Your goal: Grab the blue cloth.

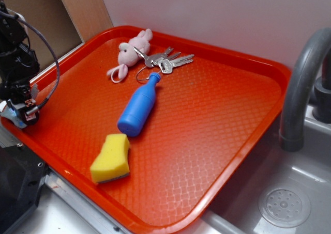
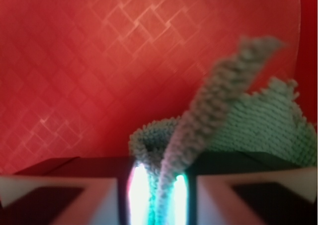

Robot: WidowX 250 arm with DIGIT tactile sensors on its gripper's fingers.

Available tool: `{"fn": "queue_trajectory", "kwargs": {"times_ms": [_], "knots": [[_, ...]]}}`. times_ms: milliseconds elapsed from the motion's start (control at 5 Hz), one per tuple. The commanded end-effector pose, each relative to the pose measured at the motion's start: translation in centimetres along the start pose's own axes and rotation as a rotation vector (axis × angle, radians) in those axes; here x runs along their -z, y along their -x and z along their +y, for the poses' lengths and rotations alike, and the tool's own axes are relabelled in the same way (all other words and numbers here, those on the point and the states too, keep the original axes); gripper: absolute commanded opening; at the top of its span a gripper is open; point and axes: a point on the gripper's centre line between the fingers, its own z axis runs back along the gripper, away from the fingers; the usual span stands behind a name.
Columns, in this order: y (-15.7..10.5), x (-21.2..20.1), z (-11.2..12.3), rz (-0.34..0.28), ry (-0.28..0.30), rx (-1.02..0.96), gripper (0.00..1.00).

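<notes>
The blue cloth (image 2: 258,120) is a pale grey-blue fuzzy rag lying on the orange tray (image 2: 74,76). One pointed fold (image 2: 213,101) rises from between my jaws. My gripper (image 2: 158,173) is shut on that fold, with the jaws close together and the fabric pinched between them. In the exterior view my gripper (image 1: 20,110) is at the tray's far left edge, low over the rim. Only a small pale patch of the cloth (image 1: 13,115) shows under it there.
On the tray (image 1: 207,115) lie a bright blue plastic bottle (image 1: 137,107), a yellow sponge (image 1: 111,159), and a pink plush toy (image 1: 132,50) with keys (image 1: 168,61). A grey faucet (image 1: 302,89) and a sink drain (image 1: 284,205) are to the right.
</notes>
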Motion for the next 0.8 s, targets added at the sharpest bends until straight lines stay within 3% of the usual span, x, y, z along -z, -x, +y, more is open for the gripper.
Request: {"fn": "queue_trajectory", "kwargs": {"times_ms": [0, 200, 400, 600], "knots": [[-0.1, -0.8, 0.1, -0.011, 0.024, -0.023, 0.0], [-0.2, -2.0, -0.6, -0.03, -0.003, -0.047, 0.0], [-1.3, -7.5, -5.5, -0.258, 0.038, -0.142, 0.0], [-2.3, -13.6, -9.9, -0.359, 0.144, -0.156, 0.0]]}}
